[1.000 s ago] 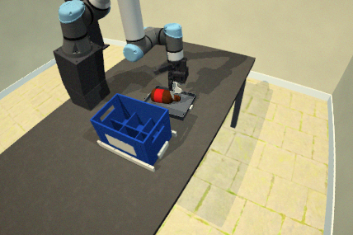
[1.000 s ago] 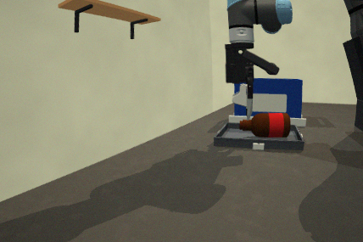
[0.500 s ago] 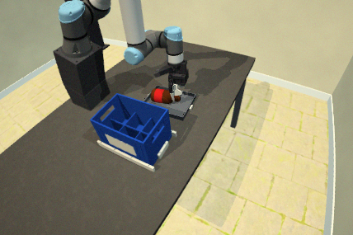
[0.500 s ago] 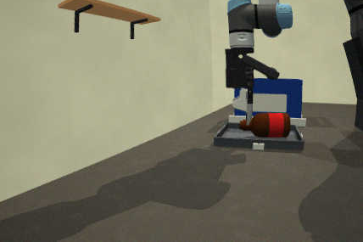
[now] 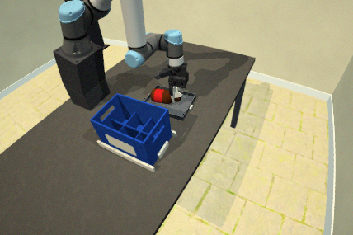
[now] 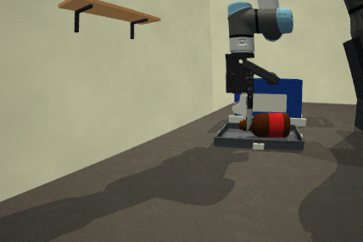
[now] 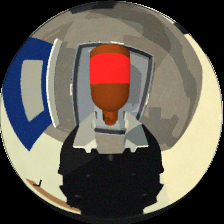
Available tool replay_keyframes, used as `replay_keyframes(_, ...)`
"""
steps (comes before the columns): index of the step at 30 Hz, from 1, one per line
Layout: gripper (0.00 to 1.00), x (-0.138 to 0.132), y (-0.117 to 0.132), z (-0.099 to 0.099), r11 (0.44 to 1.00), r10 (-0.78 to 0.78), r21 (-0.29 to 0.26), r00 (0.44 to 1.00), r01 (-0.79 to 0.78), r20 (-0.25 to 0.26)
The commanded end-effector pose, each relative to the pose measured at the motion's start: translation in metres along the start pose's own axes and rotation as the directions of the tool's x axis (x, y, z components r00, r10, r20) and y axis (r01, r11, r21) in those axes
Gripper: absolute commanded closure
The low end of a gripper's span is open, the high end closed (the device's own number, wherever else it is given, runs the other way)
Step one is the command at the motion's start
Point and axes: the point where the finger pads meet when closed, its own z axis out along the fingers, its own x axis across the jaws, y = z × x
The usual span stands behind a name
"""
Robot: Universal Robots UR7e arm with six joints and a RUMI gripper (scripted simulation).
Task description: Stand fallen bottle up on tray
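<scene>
End effector set down over the neck of the fallen bottle; grasp step in hand.

End effector point(image 6: 248, 118) part-open, fingers astride the neck of the brown bottle point(image 6: 269, 125), no grip made as far as I can judge. Bottle with red label lies on its side in the grey tray point(image 6: 237, 142), neck toward the end effector. Blue crate point(image 5: 131, 131) just beside the tray on the dark worktop point(image 5: 54, 184). Next: close on the neck, lift and pivot base-down onto the tray; tray is loose and may slide.
</scene>
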Motion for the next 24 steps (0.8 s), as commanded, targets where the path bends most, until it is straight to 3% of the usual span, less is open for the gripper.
replay_keyframes(1, 0.62, 0.0000, 0.0006, 0.0021, 1.000, 0.000, -0.001, 1.000, 0.000, 0.000)
replay_keyframes(24, 0.62, 0.0000, 0.0006, 0.0050, 1.000, 0.000, -0.001, 1.000, 0.000, 0.000)
